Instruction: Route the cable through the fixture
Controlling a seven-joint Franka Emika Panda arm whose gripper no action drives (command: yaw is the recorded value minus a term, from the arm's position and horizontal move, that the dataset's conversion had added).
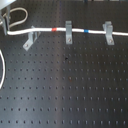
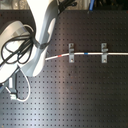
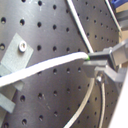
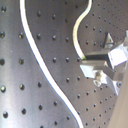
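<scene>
Gripping the cable (image 3: 55, 62) partway along its length with my claw (image 3: 92, 62) shut on it, I judged it lay across the top of the slanted fixture (image 3: 15, 52), so next I needed to seat it there.

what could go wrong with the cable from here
The gripper pinches the cable only at its fingertips, so a pull could let it slip out. The cable lies across the leaning fixture and could lift off. Tugging may also drag it from the two upright clips.
</scene>
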